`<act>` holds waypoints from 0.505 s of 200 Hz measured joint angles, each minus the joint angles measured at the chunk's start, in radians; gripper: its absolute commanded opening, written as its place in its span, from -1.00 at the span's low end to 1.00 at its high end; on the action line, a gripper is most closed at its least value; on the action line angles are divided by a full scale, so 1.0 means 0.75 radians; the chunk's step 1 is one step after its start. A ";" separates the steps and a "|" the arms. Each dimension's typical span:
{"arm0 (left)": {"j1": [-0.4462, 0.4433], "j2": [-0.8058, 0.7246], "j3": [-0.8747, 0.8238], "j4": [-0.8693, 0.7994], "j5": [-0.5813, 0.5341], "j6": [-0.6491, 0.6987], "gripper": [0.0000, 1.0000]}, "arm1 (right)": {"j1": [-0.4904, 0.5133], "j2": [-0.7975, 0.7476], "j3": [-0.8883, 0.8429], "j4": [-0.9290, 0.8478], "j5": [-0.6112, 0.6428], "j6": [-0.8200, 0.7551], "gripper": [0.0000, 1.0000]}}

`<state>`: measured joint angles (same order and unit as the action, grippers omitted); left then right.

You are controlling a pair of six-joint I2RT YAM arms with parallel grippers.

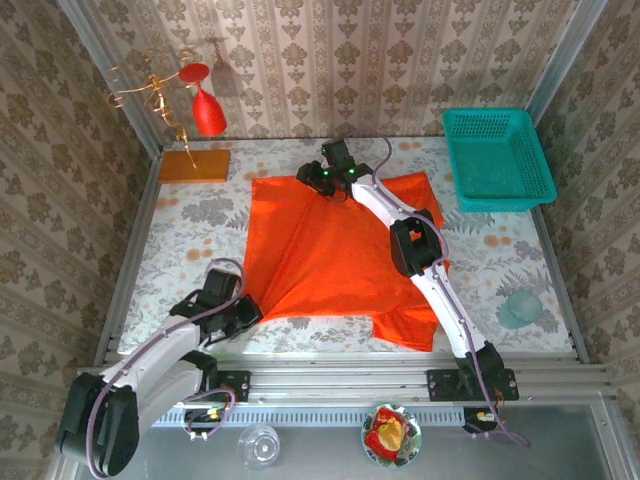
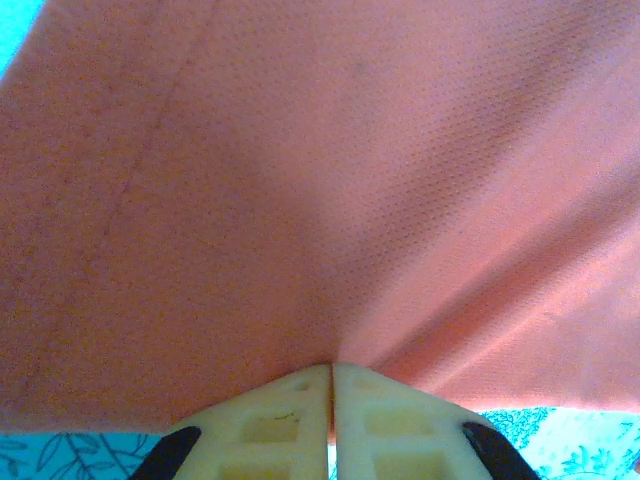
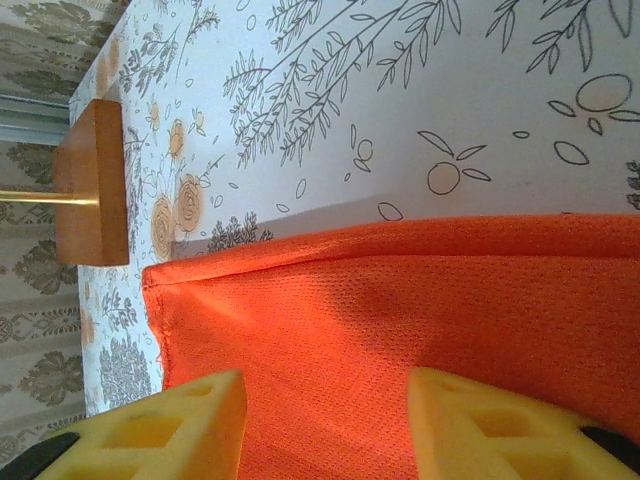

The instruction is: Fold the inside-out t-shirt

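Top external, inside-out t-shirt [image 1: 330, 250]: orange-red, spread mostly flat across the middle of the worktop [image 1: 190, 250]. Its near-left corner is drawn out to a point and one sleeve lies at the near right.
Top external, left gripper [image 1: 247, 310]: low over the worktop, at the shirt's drawn-out near-left corner.
Top external, right gripper [image 1: 322, 180]: at the shirt's far edge, with its arm reaching across the cloth.
Top external, teal basket [image 1: 497, 157]: in the far-right corner of the worktop, apart from the shirt.
Top external, red wine glass [image 1: 208, 112]: hangs tilted above the far-left corner. Below it the wooden board [image 1: 194, 165] lies flat, near the shirt's far-left corner but not touching it.
Left wrist, left gripper [image 2: 331, 385]: its pale yellow fingers [image 2: 270, 425] are pressed together, clamped on a pinch of the cloth.
Left wrist, inside-out t-shirt [image 2: 350, 200]: fans out taut from the pinch, with a stitched seam running down the left. Floral worktop [image 2: 560, 440] shows at the bottom corners.
Right wrist, right gripper [image 3: 325, 425]: its yellow fingers [image 3: 190, 425] stand apart with cloth lying between them. Whether the tips press on the cloth cannot be told.
Right wrist, inside-out t-shirt [image 3: 450, 300]: its hemmed edge and one corner lie flat on the worktop [image 3: 400, 90].
Right wrist, wooden board [image 3: 90, 180]: beyond that corner and apart from it, with a brass rod [image 3: 35, 197] joined to it.
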<state>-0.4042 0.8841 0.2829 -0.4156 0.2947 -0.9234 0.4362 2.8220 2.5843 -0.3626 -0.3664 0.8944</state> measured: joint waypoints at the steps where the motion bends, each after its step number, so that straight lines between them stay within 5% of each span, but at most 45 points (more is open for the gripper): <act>1: 0.000 -0.004 0.000 -0.004 0.000 0.000 -0.77 | 0.000 0.001 0.004 -0.001 -0.003 0.000 -0.06; 49: 0.000 -0.055 0.095 -0.160 -0.007 0.009 -0.71 | -0.027 -0.021 0.004 -0.042 -0.094 -0.030 -0.06; 101: 0.018 0.162 0.411 -0.167 -0.032 0.139 -0.74 | -0.096 -0.467 -0.497 -0.087 -0.113 -0.109 -0.05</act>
<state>-0.3908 1.0054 0.5911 -0.5411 0.2710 -0.8188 0.3641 2.4718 2.2112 -0.4282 -0.4511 0.8124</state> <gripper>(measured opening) 0.134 0.473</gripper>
